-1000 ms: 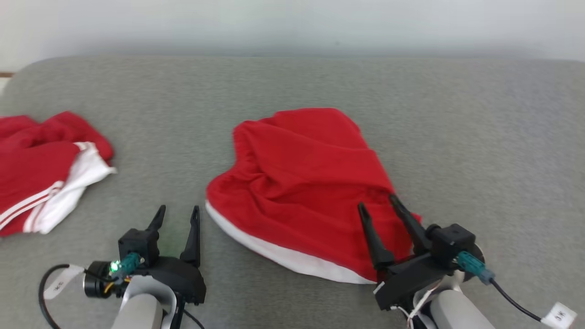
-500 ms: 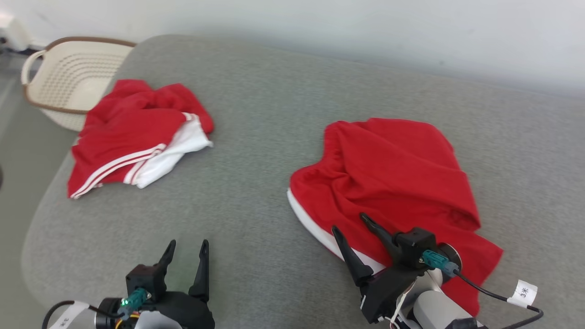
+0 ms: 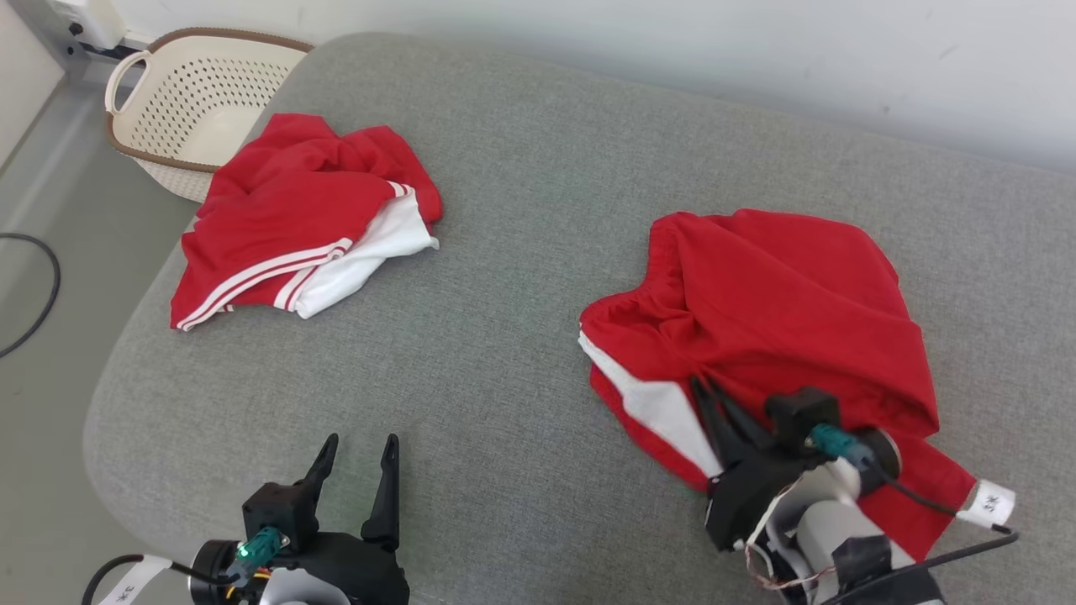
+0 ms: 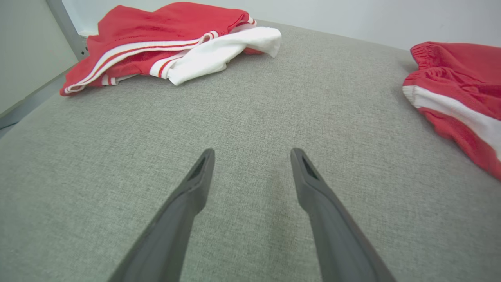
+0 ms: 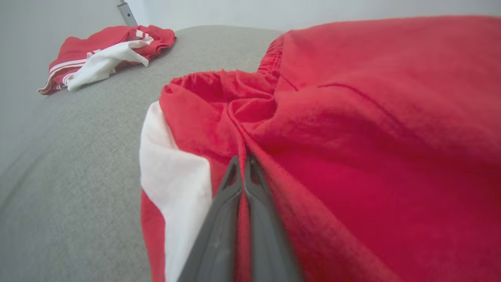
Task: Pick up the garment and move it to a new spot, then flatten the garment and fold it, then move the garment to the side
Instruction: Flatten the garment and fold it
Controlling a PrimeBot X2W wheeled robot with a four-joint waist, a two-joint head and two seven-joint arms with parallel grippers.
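Head view: two red garments lie on one grey cushion (image 3: 521, 353). The garment (image 3: 782, 294) being handled is on the cushion's right half, bunched, with a white panel showing at its near-left edge. The second garment (image 3: 286, 218), red with white stripes and a white part, is heaped at the cushion's far-left corner. One pale perforated basket (image 3: 193, 92) stands just off that same corner, and one dark cable (image 3: 42, 294) lies on the floor off the cushion's left side. Two grippers show. The left gripper (image 3: 361, 449) is over the cushion's near edge, fingers apart and holding nothing. The right gripper (image 3: 702, 391) has its fingers pressed together on a fold of the garment beside the white panel.

Left wrist view: the left gripper (image 4: 252, 154) has two fingers spread over bare cushion (image 4: 250, 102). The second garment (image 4: 164, 39) lies at the cushion's far left and the garment (image 4: 458, 78) at its right.

Right wrist view: the right gripper (image 5: 242, 158) is pinched on a red crease of the garment (image 5: 352, 137). The second garment (image 5: 101, 55) sits at the cushion's (image 5: 78, 137) far corner.
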